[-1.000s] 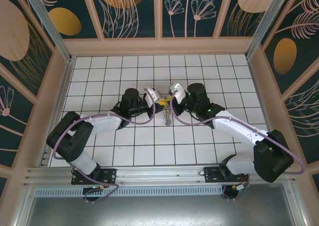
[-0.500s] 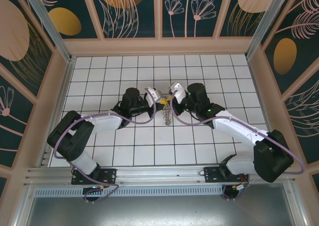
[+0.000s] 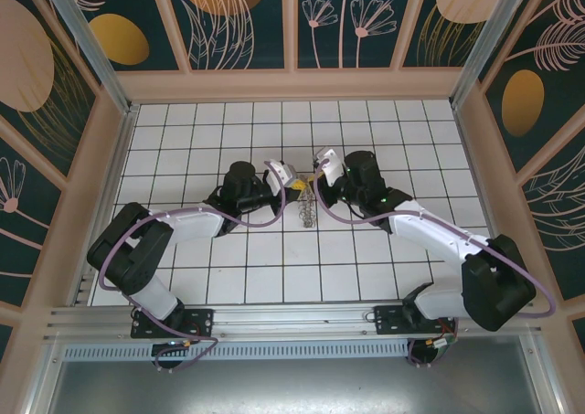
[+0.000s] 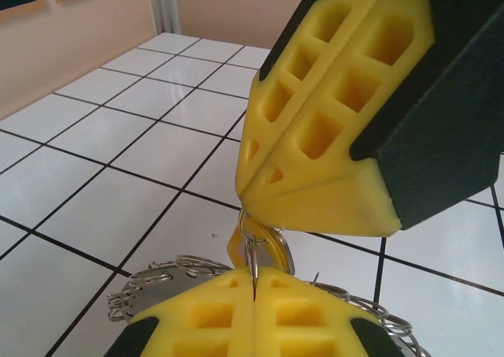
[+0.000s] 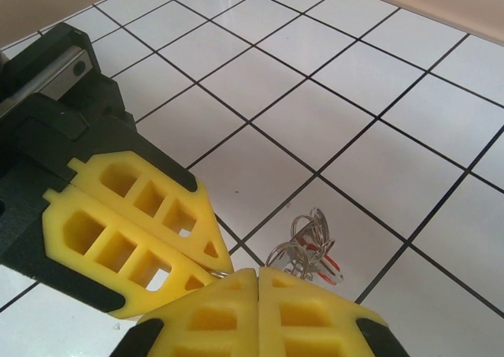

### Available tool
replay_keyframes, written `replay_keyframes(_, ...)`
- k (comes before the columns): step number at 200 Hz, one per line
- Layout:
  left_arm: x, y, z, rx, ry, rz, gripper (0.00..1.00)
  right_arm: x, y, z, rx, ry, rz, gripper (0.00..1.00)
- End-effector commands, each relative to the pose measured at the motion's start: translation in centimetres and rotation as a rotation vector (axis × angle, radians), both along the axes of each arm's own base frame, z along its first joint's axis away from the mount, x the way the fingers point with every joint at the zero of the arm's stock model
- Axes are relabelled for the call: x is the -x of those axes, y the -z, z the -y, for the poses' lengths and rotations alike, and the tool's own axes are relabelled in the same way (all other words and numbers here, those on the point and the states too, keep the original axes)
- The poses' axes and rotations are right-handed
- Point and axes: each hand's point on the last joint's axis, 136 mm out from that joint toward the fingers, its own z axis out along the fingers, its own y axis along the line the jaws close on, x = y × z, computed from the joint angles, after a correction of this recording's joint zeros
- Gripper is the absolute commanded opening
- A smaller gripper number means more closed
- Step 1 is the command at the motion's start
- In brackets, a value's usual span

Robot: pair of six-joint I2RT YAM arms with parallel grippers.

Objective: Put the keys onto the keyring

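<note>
Grip: left gripper and right gripper both pinched shut on keyring loop | keys tangled, barely legible

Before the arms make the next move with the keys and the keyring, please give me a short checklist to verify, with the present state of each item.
1. Left fingers shut: ok.
2. Right fingers shut: ok.
3. Small ring pinched at both tips: ok.
4. Keyring in view close below the tips: ok.
5. Red key threaded on a loop: cannot tell.
6. Second key located: cannot tell.
</note>
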Motion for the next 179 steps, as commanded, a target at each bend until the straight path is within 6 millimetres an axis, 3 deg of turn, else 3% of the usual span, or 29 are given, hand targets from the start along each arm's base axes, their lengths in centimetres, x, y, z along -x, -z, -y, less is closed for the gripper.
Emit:
replay_keyframes(1, 0.4, -0.4, 0.3, 0.038, 0.017, 0.008, 0.0, -1.6, -0.8, 0.6, -0.016, 0.055, 0.015, 0.0)
replay_keyframes(23, 0.4, -0.3, 0.2, 0.035, 0.015, 0.006, 0.0, -1.2, -1.5, 0.1, -0.037, 0.019, 0.026, 0.0)
replay_keyframes(48, 0.4, -0.2, 0.2, 0.028, 0.018, 0.006, 0.11, -0.5, -2.4, -0.6, -0.067, -0.034, 0.042, 0.0)
replay_keyframes(85, 0.3, -0.5, 0.4, 0.018, 0.024, 0.015, 0.19, -0.2, -3.2, -0.8, -0.075, -0.061, 0.063, 0.0)
replay_keyframes(179, 0.1, -1.2, 0.9, 0.026, 0.045, 0.015, 0.26, 0.1, -3.6, -0.7, -0.068, -0.072, 0.081, 0.0)
